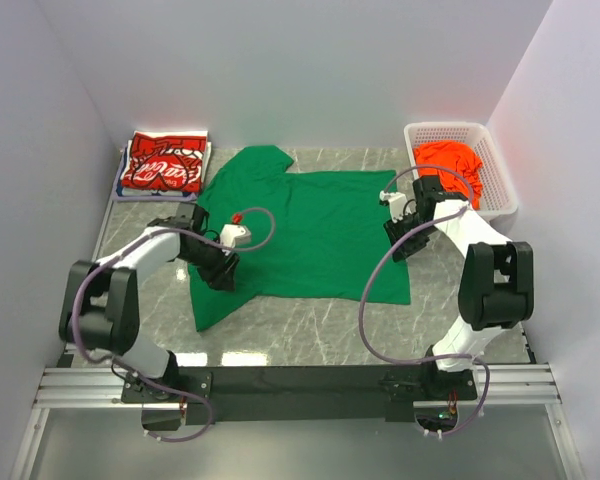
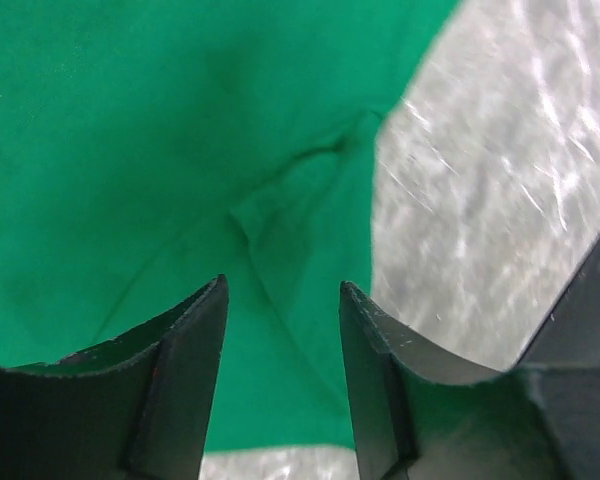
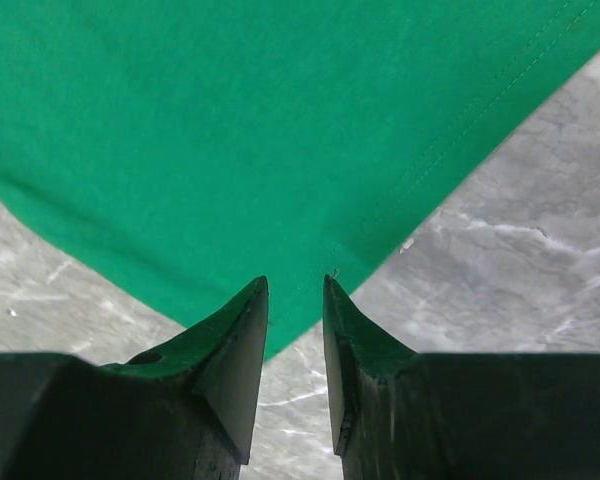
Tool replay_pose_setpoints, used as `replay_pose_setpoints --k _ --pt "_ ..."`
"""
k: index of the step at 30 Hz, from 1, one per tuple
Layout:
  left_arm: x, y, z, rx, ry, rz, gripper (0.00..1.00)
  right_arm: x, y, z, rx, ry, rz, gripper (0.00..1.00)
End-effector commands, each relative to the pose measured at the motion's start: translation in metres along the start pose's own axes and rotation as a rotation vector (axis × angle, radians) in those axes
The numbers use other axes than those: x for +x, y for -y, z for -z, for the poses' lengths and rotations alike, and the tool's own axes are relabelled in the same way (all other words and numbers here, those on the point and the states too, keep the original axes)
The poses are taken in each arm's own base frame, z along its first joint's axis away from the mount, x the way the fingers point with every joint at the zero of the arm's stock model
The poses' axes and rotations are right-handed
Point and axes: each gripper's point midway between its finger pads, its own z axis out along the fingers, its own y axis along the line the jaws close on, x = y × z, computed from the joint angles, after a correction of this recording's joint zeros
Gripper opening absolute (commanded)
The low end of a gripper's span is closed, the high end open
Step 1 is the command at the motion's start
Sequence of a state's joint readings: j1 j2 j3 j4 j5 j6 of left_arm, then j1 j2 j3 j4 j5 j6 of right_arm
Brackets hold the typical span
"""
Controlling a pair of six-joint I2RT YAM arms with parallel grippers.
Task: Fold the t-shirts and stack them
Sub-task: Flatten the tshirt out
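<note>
The green t-shirt (image 1: 320, 235) lies spread flat on the marble table. My left gripper (image 1: 220, 274) is open over its left side, next to a wrinkled fold near the shirt's edge (image 2: 300, 200), with cloth showing between the jaws (image 2: 283, 285). My right gripper (image 1: 396, 246) hangs over the shirt's right hem corner (image 3: 230, 120); its jaws (image 3: 295, 282) stand a narrow gap apart and hold nothing. The red t-shirt with white lettering (image 1: 163, 165) lies folded at the back left. The orange t-shirt (image 1: 450, 160) lies crumpled in the basket.
The white mesh basket (image 1: 446, 128) stands at the back right against the wall. Walls close in the table on the left, back and right. Bare marble (image 1: 310, 330) shows between the shirt and the arm bases.
</note>
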State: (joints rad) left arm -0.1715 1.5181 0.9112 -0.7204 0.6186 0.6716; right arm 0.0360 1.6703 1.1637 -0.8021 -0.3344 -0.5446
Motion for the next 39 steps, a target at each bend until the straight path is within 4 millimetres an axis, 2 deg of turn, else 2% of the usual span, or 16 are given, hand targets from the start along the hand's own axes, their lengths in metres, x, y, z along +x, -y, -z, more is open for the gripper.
replay_pose_setpoints --k 1,5,9,11,14,16,17,20,21,24,26,29,32,35,38,39 --pt "-0.019 -0.016 -0.009 -0.049 0.023 0.064 0.55 -0.011 -0.001 0.004 -0.001 0.012 -0.062 0.36" --pt "-0.013 -0.013 -0.025 -0.002 -0.018 0.085 0.60 -0.011 0.001 0.002 0.004 0.010 -0.063 0.35" --pt "-0.015 0.006 -0.029 0.069 -0.026 0.043 0.57 -0.009 0.002 0.001 0.013 0.005 -0.054 0.34" --pt "-0.018 0.014 -0.027 0.076 -0.019 -0.004 0.52 -0.008 0.003 -0.001 0.017 -0.001 -0.051 0.34" --pt "-0.022 0.031 -0.026 0.101 -0.014 -0.064 0.44 -0.007 0.005 -0.001 0.019 -0.004 -0.053 0.34" --pt "-0.018 0.043 -0.028 0.114 -0.039 -0.092 0.41 -0.007 0.005 -0.002 0.019 -0.008 -0.051 0.33" --pt "-0.016 0.048 -0.028 0.128 -0.050 -0.122 0.35 -0.008 0.006 -0.002 0.021 -0.007 -0.050 0.33" --pt "-0.008 0.082 -0.027 0.220 -0.099 -0.225 0.28 -0.009 0.007 -0.001 0.027 -0.011 -0.044 0.33" --pt "-0.001 0.095 -0.031 0.239 -0.137 -0.273 0.28 -0.010 0.009 -0.001 0.031 -0.010 -0.040 0.33" --pt "0.011 0.117 -0.031 0.262 -0.191 -0.369 0.26 -0.012 0.011 0.001 0.037 -0.014 -0.041 0.32" --pt "0.015 0.123 -0.023 0.291 -0.208 -0.387 0.32 -0.014 0.012 0.000 0.034 -0.018 -0.041 0.32" --pt "0.007 0.107 -0.009 0.213 -0.176 -0.424 0.48 -0.016 0.012 0.001 0.039 -0.018 -0.049 0.32" --pt "-0.027 0.055 0.015 0.019 -0.036 -0.362 0.51 -0.018 0.007 0.000 0.045 -0.018 -0.044 0.31" --pt "-0.047 -0.022 0.036 -0.251 0.036 -0.259 0.49 -0.020 0.001 -0.008 0.073 -0.029 -0.028 0.30" --pt "-0.046 -0.066 0.043 -0.425 0.018 -0.185 0.47 -0.023 -0.001 -0.017 0.099 -0.054 -0.011 0.29" --pt "-0.044 -0.074 0.043 -0.449 0.011 -0.178 0.47 -0.020 0.003 -0.023 0.115 -0.076 -0.022 0.29"
